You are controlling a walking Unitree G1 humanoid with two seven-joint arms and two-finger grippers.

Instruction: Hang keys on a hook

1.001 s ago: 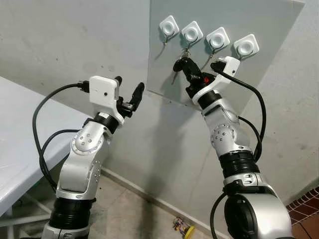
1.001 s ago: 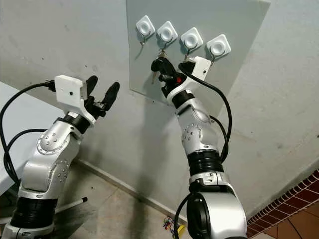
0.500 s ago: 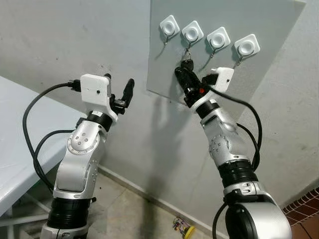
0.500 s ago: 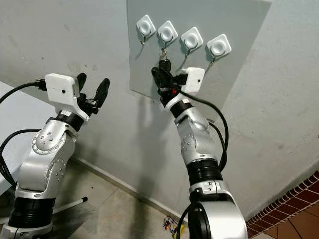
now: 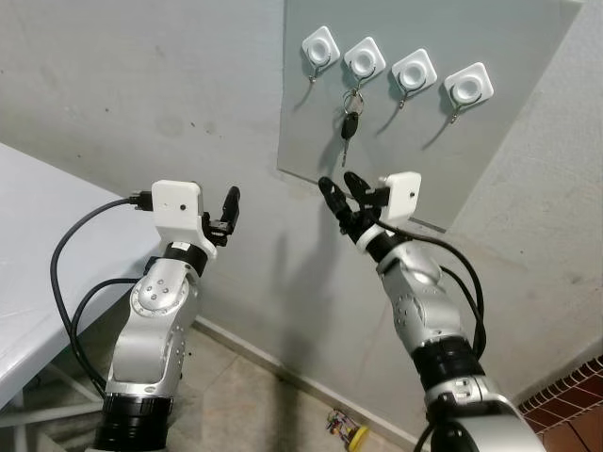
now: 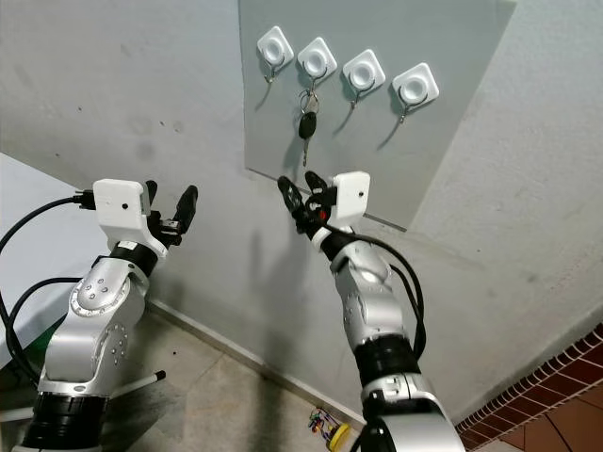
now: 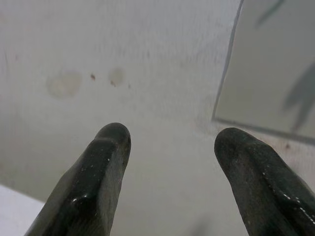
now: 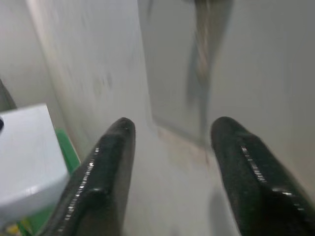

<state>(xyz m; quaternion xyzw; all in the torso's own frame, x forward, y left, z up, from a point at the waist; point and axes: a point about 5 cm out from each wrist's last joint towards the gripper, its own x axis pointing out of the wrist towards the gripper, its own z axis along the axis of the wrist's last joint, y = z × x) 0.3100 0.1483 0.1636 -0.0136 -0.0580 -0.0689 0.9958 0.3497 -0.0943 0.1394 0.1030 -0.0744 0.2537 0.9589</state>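
Grey panel [image 5: 490, 151]: mounted flat on the wall, upper right of the frame. Carries four white square hooks in a row along its upper part: first hook [image 5: 320, 44], second hook [image 5: 363, 59], third hook [image 5: 414, 71], fourth hook [image 5: 468, 85].

Keys [image 5: 349, 122]: black-headed, on a ring, hanging from the second hook against the panel.

Floor [image 5: 236, 395]: bottom centre; small yellow object [image 5: 349, 432] lying by the wall base.

White table [image 5: 47, 254]: left edge of frame.

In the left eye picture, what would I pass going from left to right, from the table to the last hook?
White table → left hand → first hook → keys on the second hook → third hook → fourth hook.
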